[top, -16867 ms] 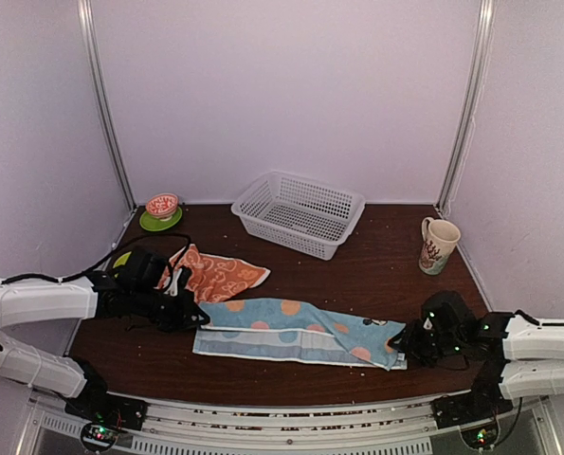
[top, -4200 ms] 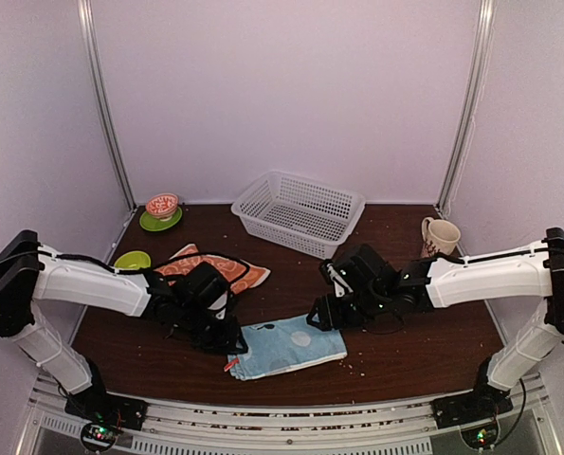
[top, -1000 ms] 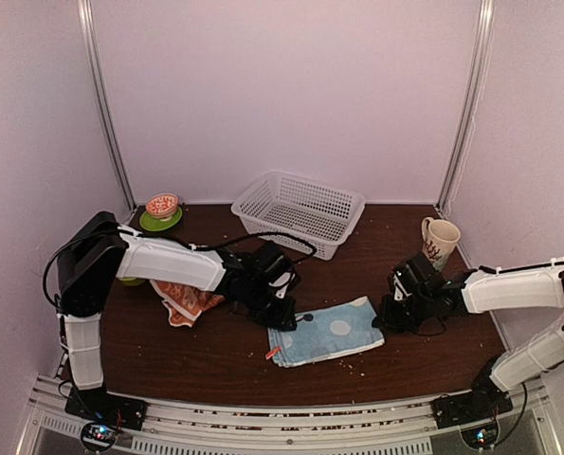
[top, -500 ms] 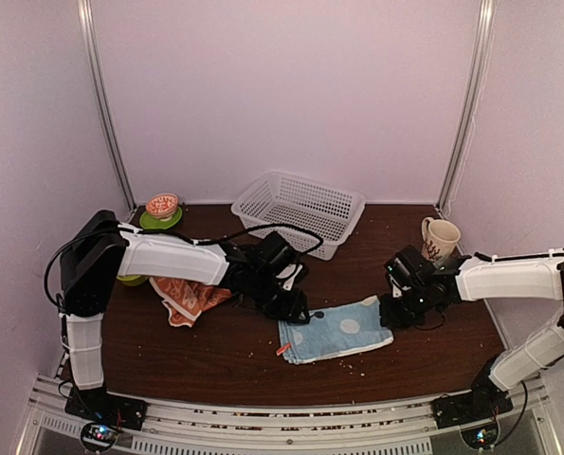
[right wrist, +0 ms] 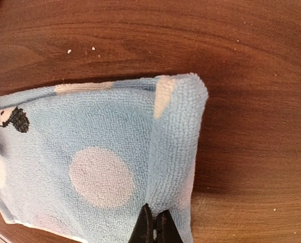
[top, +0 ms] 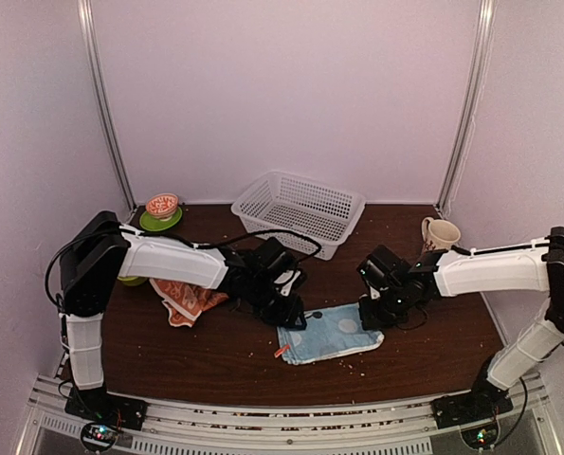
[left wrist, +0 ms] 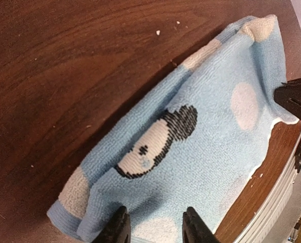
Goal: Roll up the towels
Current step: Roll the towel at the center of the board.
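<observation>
The light blue towel (top: 331,332) with pale dots lies folded on the dark table, front of centre. My left gripper (top: 296,320) hovers over its left end; in the left wrist view the gripper (left wrist: 154,230) stands open above the blue towel (left wrist: 211,147), nothing pinched. My right gripper (top: 365,320) is at the towel's right end. In the right wrist view the gripper (right wrist: 155,230) is shut on the edge of a flap turned over onto the blue towel (right wrist: 99,152). The orange-red towel (top: 189,299) lies crumpled to the left, under my left arm.
A white plastic basket (top: 299,213) stands at the back centre. A patterned mug (top: 439,235) is at the back right. A small bowl on a green plate (top: 162,207) sits at the back left. Crumbs dot the table (top: 225,365) near the front.
My left gripper's jaws have opened and it has moved right, to the towel's left end. My right gripper has moved left, turning the towel's right edge over; the towel looks narrower.
</observation>
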`<state>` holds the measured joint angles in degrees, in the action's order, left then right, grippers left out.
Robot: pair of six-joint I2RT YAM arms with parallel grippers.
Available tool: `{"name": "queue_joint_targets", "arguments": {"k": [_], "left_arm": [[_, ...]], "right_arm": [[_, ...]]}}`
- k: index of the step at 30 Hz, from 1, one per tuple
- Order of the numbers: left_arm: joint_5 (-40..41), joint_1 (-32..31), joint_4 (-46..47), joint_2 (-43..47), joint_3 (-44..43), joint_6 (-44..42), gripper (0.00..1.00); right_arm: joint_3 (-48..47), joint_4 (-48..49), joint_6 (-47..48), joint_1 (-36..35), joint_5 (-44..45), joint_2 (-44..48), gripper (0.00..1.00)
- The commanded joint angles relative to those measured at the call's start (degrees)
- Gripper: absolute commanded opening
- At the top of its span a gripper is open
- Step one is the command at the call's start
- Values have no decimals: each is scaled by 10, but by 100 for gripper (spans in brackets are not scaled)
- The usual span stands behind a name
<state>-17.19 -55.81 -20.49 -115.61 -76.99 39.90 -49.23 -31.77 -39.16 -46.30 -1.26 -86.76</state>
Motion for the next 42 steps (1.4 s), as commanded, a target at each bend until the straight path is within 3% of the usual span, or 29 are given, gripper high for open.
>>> {"name": "queue_joint_targets", "arguments": {"k": [1, 13, 20, 37, 42], "left_arm": [[-9, 4, 26, 27, 14, -8, 37], [-21, 8, 47, 17, 28, 3, 35], [-22, 8, 54, 16, 37, 4, 33], [-27, 8, 58, 13, 36, 6, 31], [-26, 10, 60, 33, 31, 8, 33]], "right_arm": [[-21, -7, 2, -18, 14, -24, 0], [-52, -5, 21, -59, 11, -48, 0], [-70, -33, 25, -62, 52, -26, 0], [-83, 6, 25, -75, -41, -101, 0], [-58, 31, 17, -75, -61, -98, 13]]}}
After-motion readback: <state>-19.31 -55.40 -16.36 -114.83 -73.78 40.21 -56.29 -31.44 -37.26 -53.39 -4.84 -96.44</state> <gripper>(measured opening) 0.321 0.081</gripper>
